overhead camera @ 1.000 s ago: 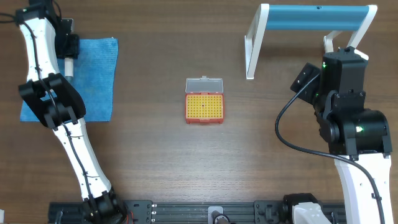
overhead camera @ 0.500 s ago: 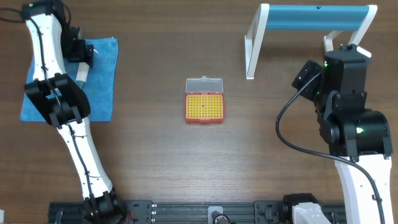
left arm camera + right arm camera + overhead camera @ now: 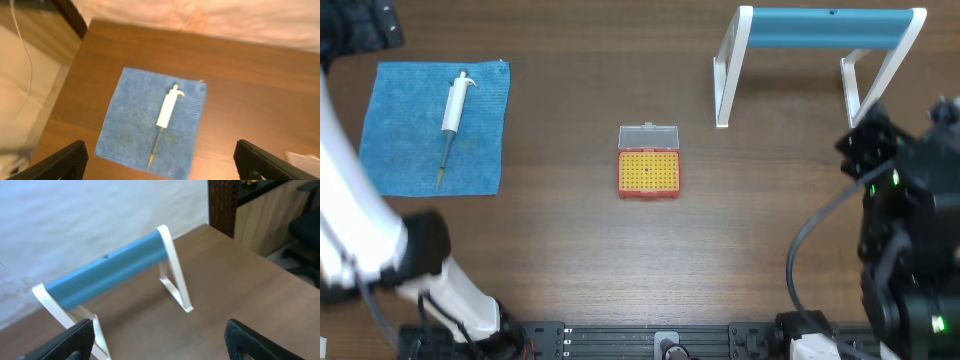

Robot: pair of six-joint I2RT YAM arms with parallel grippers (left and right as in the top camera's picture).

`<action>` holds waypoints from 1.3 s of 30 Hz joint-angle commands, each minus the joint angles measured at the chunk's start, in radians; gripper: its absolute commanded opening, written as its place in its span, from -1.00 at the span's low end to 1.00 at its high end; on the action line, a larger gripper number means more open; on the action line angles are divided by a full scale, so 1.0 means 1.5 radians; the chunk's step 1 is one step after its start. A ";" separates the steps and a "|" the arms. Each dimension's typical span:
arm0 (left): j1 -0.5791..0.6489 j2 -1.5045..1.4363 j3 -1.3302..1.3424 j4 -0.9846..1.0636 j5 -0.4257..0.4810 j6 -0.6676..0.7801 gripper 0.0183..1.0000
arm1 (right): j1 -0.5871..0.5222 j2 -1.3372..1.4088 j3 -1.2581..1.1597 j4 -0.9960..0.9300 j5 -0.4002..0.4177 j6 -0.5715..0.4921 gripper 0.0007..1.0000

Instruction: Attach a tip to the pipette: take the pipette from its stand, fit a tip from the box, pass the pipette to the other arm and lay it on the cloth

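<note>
Pipette [image 3: 452, 105]: white body with a thin yellowish lower end, lying flat on the blue cloth [image 3: 395, 140] at the upper left of the top view, narrow end toward the lower edge. Left gripper [image 3: 160, 152]: fingers spread wide, empty, above the cloth. Right gripper [image 3: 159, 330]: equally wide, empty, facing the blue-barred stand [image 3: 107, 270].

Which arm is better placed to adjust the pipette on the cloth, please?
Probably the left: its open gripper hangs above the cloth and pipette, while the right gripper faces the stand, across the table.
</note>
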 commanded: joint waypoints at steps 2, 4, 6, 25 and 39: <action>-0.001 -0.311 -0.273 -0.006 0.057 0.008 0.89 | 0.042 -0.100 -0.036 -0.098 0.044 -0.036 0.69; -0.001 -0.431 -0.409 -0.004 0.078 0.008 0.89 | 0.057 -0.152 -0.079 -0.101 0.070 -0.036 0.69; -0.001 -0.572 -0.589 0.030 0.106 0.007 0.89 | 0.066 -0.222 -0.129 -0.075 0.112 -0.043 0.69; -0.001 -0.852 -1.378 0.404 0.243 -0.279 0.89 | 0.066 -0.405 -0.282 -0.067 0.145 -0.126 0.84; -0.006 -0.894 -1.583 0.393 0.295 -0.295 0.89 | 0.066 -0.405 -0.282 -0.067 0.145 -0.126 0.83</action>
